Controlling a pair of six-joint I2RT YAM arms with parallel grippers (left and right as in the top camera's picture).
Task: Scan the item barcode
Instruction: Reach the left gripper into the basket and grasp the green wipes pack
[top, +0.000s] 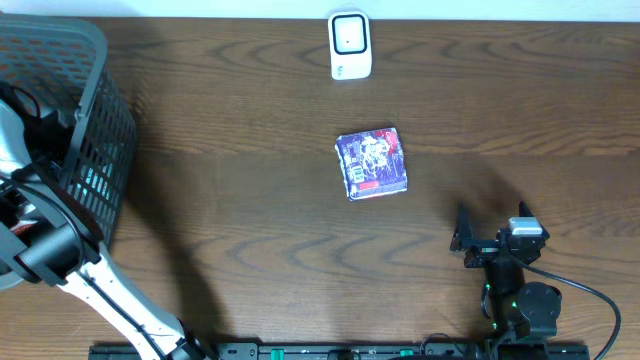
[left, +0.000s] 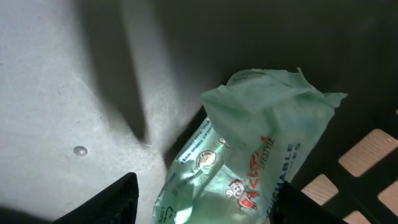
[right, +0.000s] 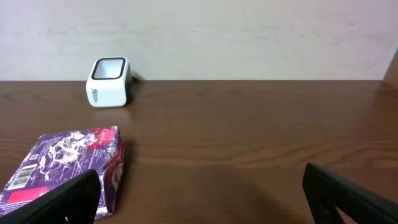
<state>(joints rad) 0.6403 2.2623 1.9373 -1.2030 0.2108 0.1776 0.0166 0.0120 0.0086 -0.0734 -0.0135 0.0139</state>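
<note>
Dark wood table (top: 250, 250) fills your overhead view. A grey mesh basket (top: 100, 60) sits at its far left corner. The white scanner (top: 350, 45) stands at the far edge, near the middle. A purple box (top: 373, 163) lies flat in the open centre, well apart from the scanner and the basket. Your left arm (top: 100, 290) reaches from the near edge into the basket, where its gripper is hidden from above. A bit of teal shows through the mesh wall. The right gripper (top: 490, 235) is held raised at the near right, apart from the box.

On the left wrist view you look down into the basket. A green pack (left: 249, 155) of wipes lies tilted on the grey floor, close to the mesh wall, with wood showing through the holes. The left gripper (left: 208, 208) has its jaws spread, with one dark finger (left: 118, 202) at each lower corner and the pack between them. The right-hand finger seems to meet the wrapper and the other stands just off it. You cannot tell from this angle whether they are pinching it.

On the right wrist view you face a pale wall (right: 249, 31) beyond the table. The scanner stands at the back left with its window facing up. The box lies at the near left, and a barcode (right: 26, 173) shows on its top face. Both fingers (right: 68, 202) are spread wide with nothing between them, and the left one sits just in front of the box.
</note>
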